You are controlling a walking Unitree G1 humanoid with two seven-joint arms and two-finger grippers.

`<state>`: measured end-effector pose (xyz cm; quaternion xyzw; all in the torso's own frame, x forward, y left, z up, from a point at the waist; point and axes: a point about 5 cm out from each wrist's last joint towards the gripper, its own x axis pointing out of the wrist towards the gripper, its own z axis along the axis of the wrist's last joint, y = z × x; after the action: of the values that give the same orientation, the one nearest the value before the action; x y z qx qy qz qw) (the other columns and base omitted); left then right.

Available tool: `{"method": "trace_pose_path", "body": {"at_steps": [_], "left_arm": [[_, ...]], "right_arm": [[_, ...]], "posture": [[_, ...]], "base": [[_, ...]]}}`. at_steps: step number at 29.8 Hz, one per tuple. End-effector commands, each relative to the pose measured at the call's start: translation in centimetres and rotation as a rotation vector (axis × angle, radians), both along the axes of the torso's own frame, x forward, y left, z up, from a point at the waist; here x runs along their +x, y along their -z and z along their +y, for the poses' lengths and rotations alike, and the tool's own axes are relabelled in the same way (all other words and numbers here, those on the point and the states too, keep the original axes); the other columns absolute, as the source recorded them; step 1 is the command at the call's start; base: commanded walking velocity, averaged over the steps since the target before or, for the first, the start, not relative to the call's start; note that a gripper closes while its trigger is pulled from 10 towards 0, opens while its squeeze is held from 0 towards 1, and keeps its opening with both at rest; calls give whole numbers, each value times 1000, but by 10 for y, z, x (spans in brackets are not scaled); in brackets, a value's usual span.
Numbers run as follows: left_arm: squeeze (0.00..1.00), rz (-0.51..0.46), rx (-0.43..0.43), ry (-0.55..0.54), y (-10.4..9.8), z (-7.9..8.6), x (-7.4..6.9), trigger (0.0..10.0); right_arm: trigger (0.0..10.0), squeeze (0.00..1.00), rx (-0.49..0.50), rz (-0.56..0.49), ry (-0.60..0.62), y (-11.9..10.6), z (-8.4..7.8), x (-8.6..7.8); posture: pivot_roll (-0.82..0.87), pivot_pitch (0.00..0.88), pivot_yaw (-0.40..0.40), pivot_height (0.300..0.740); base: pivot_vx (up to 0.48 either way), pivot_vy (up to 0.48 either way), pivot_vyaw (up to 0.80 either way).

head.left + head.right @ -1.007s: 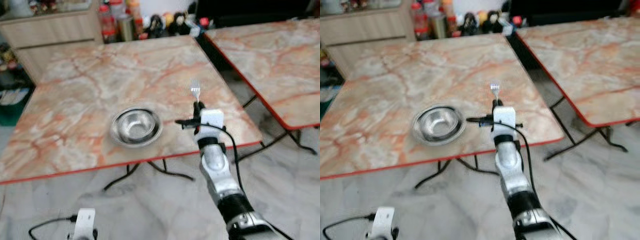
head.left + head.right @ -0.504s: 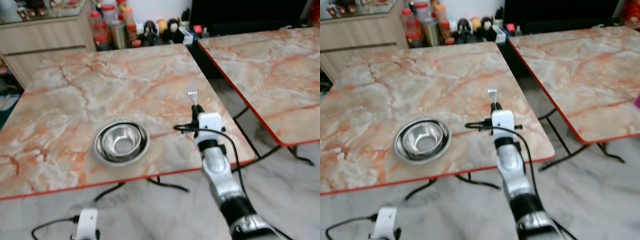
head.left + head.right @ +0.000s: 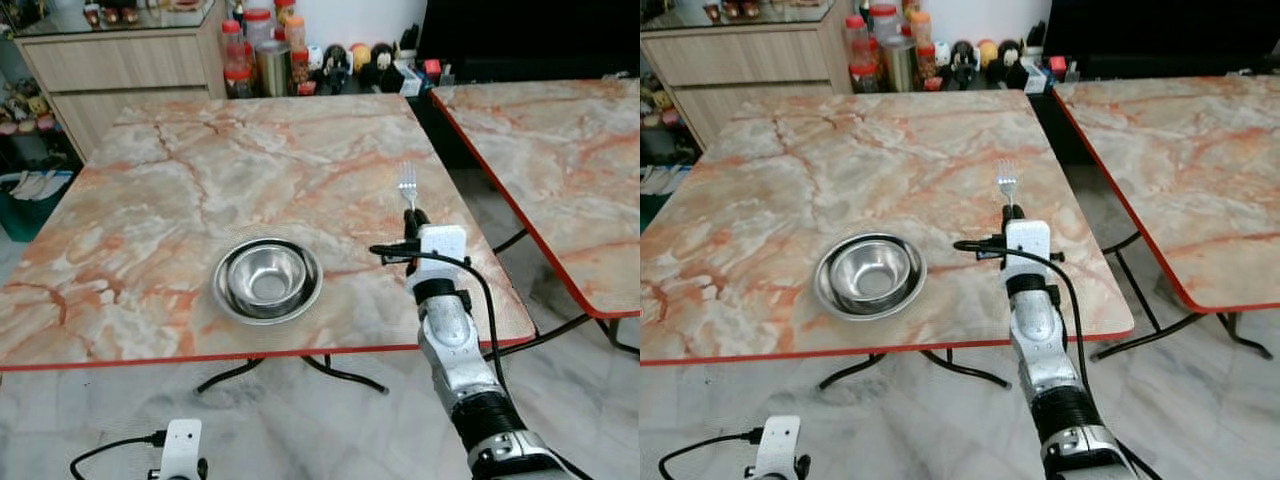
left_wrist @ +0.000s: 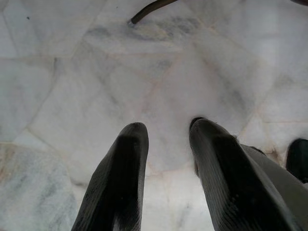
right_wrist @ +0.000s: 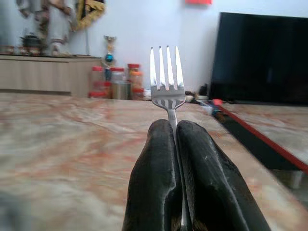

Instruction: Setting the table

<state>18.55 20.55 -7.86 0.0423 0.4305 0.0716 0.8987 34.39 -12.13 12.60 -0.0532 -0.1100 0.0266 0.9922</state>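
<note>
1. Black fingers of the right gripper [image 5: 175, 144] are clenched on the handle of a steel fork [image 3: 407, 183], pressed together with only the thin shaft between them; this pinch high on the handle leaves the tines free and pointing ahead, away from the robot.
2. Right arm reaches forward over the near right part of the marble-patterned table [image 3: 160, 200], holding the fork above the surface, not yet laid down. The height probably keeps the tines from scraping the top while a spot is chosen.
3. Steel bowl [image 3: 267, 280] rests on the table to the left of the fork, apart from it, near the red front edge. The fork is carried on the bowl's right side, which suits a place setting beside it.
4. Left gripper [image 4: 166, 178] hangs idle over the pale tiled floor [image 4: 72, 72], fingers parted, holding nothing.
</note>
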Motion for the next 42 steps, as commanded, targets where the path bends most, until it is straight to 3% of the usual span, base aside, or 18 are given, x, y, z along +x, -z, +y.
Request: {"method": "trace_pose_path", "body": {"at_steps": [1, 9, 19, 37, 42], "left_arm": [[0, 21, 7, -12, 2, 5, -5, 10000], [0, 15, 11, 4, 1, 4, -2, 10000], [0, 3, 14, 22, -1, 4, 0, 10000], [0, -8, 11, 22, -2, 5, 1, 10000], [0, -7, 10, 24, -2, 5, 1, 10000]], "right_arm": [[10000, 0, 13, 6, -12, 0, 4, 0], [10000, 0, 24, 18, -9, 1, 4, 1], [10000, 0, 16, 17, -4, 2, 4, 0], [10000, 0, -31, -11, -15, 0, 6, -1], [10000, 0, 6, 1, 2, 1, 4, -1]], "posture": [[-4, 45, 5, 740], [-3, 41, 7, 740], [1, 52, 11, 740], [3, 57, 21, 740], [5, 59, 19, 740]], "base": [[0, 349, 0], [0, 350, -305], [0, 0, 0], [395, 0, 200], [419, 0, 248]]}}
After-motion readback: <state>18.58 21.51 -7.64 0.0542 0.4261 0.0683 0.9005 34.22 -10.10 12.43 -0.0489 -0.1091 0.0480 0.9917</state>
